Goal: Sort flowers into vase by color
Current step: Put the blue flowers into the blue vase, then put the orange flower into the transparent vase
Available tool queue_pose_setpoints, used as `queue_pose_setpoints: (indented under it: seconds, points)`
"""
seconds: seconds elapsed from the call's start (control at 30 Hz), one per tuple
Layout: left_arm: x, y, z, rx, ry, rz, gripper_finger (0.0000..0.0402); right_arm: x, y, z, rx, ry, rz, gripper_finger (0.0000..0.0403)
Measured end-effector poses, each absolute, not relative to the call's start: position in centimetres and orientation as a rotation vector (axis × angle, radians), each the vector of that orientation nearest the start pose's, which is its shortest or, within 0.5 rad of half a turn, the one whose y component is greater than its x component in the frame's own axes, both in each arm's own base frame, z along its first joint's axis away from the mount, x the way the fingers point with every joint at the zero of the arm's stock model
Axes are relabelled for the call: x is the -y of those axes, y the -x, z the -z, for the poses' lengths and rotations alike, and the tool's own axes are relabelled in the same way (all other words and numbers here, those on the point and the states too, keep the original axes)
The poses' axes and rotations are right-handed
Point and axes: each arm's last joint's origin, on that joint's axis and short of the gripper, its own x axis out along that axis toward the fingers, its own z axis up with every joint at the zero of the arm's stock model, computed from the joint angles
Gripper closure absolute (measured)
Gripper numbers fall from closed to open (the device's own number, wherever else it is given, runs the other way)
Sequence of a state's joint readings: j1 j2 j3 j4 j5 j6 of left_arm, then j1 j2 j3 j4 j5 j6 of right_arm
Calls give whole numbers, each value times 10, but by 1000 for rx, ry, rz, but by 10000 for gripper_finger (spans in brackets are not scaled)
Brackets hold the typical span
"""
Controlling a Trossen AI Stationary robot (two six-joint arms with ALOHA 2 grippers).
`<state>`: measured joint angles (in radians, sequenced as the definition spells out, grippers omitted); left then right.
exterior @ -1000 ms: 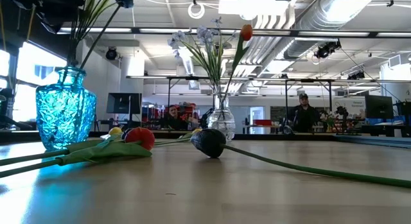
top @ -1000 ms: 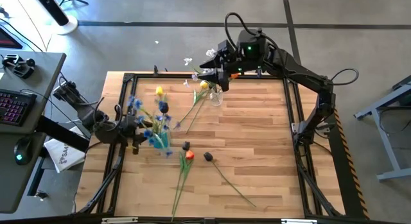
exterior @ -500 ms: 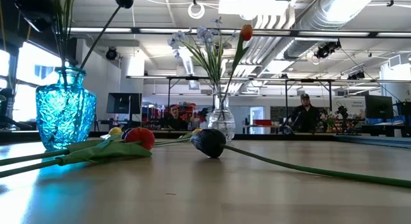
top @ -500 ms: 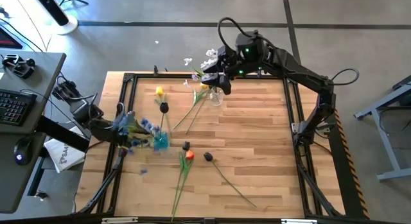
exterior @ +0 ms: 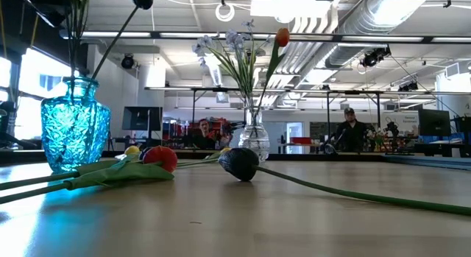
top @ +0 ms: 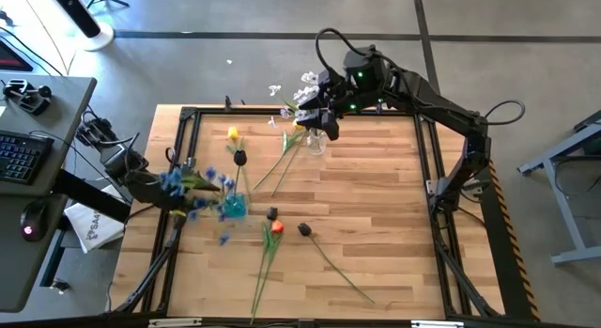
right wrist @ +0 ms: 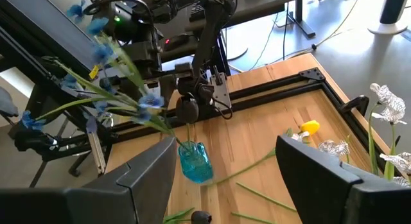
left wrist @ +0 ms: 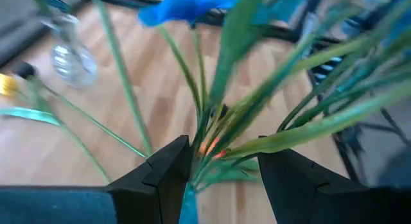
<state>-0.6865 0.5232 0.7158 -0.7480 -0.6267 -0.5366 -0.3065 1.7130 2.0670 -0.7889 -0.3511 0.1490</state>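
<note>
While the left gripper (left wrist: 218,161) stands spread just above the blue vase (top: 234,207), the blue flowers (top: 192,183) lean leftward.
Right gripper (top: 315,117) — also spread, empty — hangs over the clear vase (top: 316,140), nearer the loose yellow tulip (top: 299,126).

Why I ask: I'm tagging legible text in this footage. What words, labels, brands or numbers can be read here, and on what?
No text can be read with confidence.
white packet beside the table's left edge: dark print, too blurred to read.
keyboard on the side desk: key legends too small to read.
Room behind the table in the low view: no legible sign or screen text.
</note>
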Motion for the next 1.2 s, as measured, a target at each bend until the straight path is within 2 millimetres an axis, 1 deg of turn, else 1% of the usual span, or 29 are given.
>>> queue_pose_setpoints:
  seconds: [0.17,0.47,0.53,0.63,0.73,0.9,1.0,1.13,1.2]
  points:
    - [47,-89,-298,-351,199,-152,229,97,-339,-466,-415,-287,-13,139]
    - [47,-90,-298,-351,180,-173,229,97,-339,-466,-415,-288,-12,139]
    - [46,-90,-295,-367,214,-207,227,97,-339,-466,-415,-296,-11,139]
    - [43,-90,-290,-423,290,-231,214,97,-339,-466,-415,-296,-11,139]
    - [42,-92,-287,-475,348,-206,189,97,-339,-466,-416,-296,-11,139]
    - [40,-96,-298,-559,404,-158,143,97,-339,-466,-415,-296,-9,139]
    - [37,-95,-303,-691,407,-166,127,97,-339,-466,-415,-295,-8,139]
    - [35,-92,-308,-900,386,-173,123,97,-339,-466,-417,-295,-8,139]
    - [35,-93,-311,-975,384,-179,123,97,-338,-464,-438,-302,-7,139]
